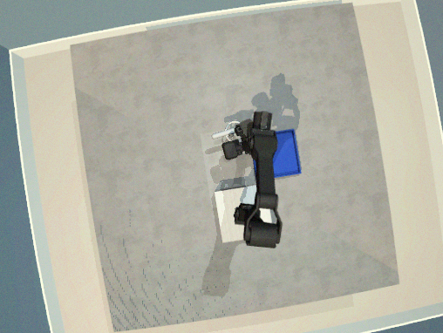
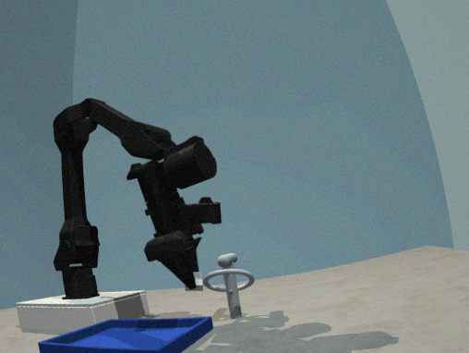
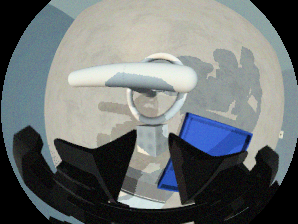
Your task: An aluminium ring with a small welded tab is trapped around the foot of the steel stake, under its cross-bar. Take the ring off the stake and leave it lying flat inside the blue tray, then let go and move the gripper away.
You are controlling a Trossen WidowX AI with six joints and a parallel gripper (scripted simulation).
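The aluminium ring (image 2: 252, 279) (image 3: 150, 120) is around the upright steel stake (image 2: 233, 301), raised off the ground and close below the cross-bar (image 2: 227, 261) (image 3: 130, 75) (image 1: 221, 133). It looks roughly level in the exterior view. Its square tab (image 3: 152, 140) (image 2: 198, 281) points toward the arm. My gripper (image 3: 152, 135) (image 2: 194, 284) is shut on the tab, beside the stake. In the wrist view the cross-bar passes over the ring and hides most of the stake. The blue tray (image 1: 297, 161) (image 2: 210, 323) (image 3: 220, 123) holds nothing in the parts that show.
The arm's white base block (image 1: 227, 218) (image 2: 55, 316) stands behind the gripper. The tray lies to the right of the stake in the top view, partly under the arm there. The cross-bar sticks out on both sides over the ring.
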